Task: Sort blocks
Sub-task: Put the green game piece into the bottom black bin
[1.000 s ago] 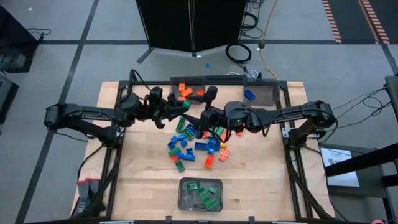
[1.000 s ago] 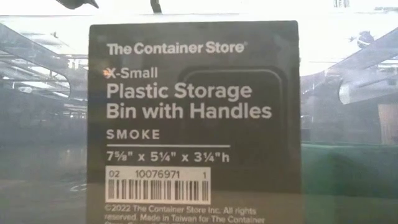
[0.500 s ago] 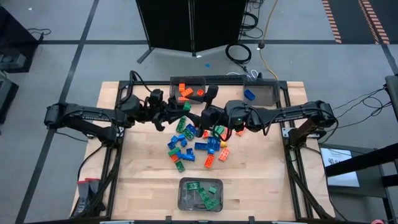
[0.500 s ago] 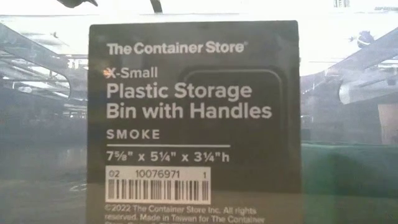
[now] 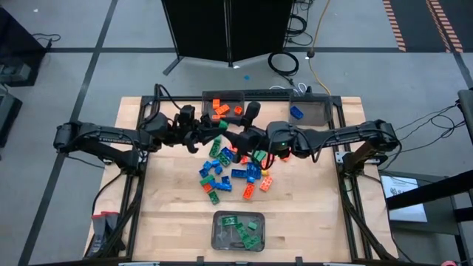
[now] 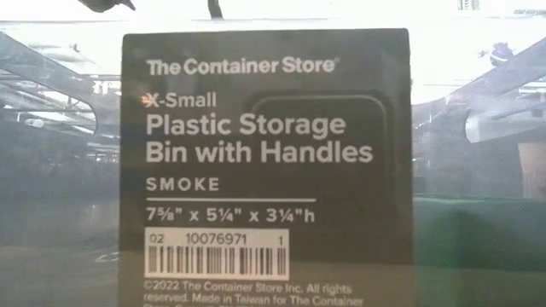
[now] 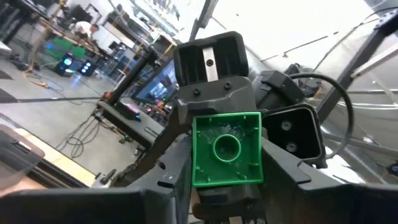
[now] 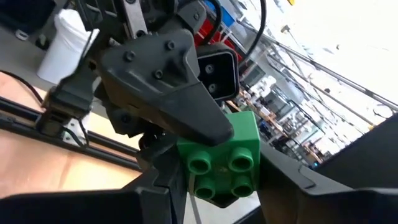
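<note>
The left arm is reaching in from the table's (image 5: 162, 222) left edge, and the left gripper (image 5: 213, 131) is hovering above the wood toward the back, just left of the middle. Its jaws are pressing narrowly on a green block (image 5: 221, 127), which is hanging in the air between the two grippers rather than lying on the table. In the left wrist view the block (image 7: 226, 149) is showing its hollow underside, sitting squarely between that arm's two fingers. The right gripper (image 5: 236, 139) is meeting it from the other side, nose to nose with the left one, and its jaws are likewise closing snugly on the same block; in the right wrist view the block (image 8: 221, 158) is showing four studs between that arm's fingers, with the left gripper's dark body looming just behind it. The right arm is stretching away to the table's right edge. Below the grippers, a pile (image 5: 233, 171) of blue, green and orange blocks is lying loose near the table's middle. At the back, one bin (image 5: 209, 97) is holding orange blocks, and to its right another bin (image 5: 319, 111) is holding a blue one. At the front edge a third bin (image 5: 216, 240) is holding green blocks. In the low view a bin's label (image 6: 264, 170) is filling about the middle half of the picture.
</note>
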Robot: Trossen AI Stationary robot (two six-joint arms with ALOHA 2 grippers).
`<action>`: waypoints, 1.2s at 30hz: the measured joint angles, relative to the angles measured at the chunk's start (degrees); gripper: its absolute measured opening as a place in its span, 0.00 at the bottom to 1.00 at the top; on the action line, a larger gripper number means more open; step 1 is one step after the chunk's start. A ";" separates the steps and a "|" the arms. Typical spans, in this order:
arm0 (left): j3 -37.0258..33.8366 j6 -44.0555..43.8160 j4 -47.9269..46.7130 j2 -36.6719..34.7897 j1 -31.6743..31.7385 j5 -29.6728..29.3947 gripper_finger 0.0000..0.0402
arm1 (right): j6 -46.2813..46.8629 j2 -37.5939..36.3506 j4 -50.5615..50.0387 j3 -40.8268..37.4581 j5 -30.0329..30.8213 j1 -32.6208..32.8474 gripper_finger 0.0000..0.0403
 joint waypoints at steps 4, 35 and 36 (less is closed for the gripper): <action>-0.04 1.01 -1.07 0.06 0.06 1.01 0.53 | -0.34 -0.63 1.02 0.01 3.69 0.99 0.32; -0.07 9.71 -42.88 -17.73 1.52 4.14 0.70 | 65.55 15.42 -16.26 0.00 -39.39 20.21 0.32; -0.07 9.71 -44.29 -17.72 1.30 4.16 0.70 | 66.51 16.32 -14.62 0.00 -40.59 20.26 0.32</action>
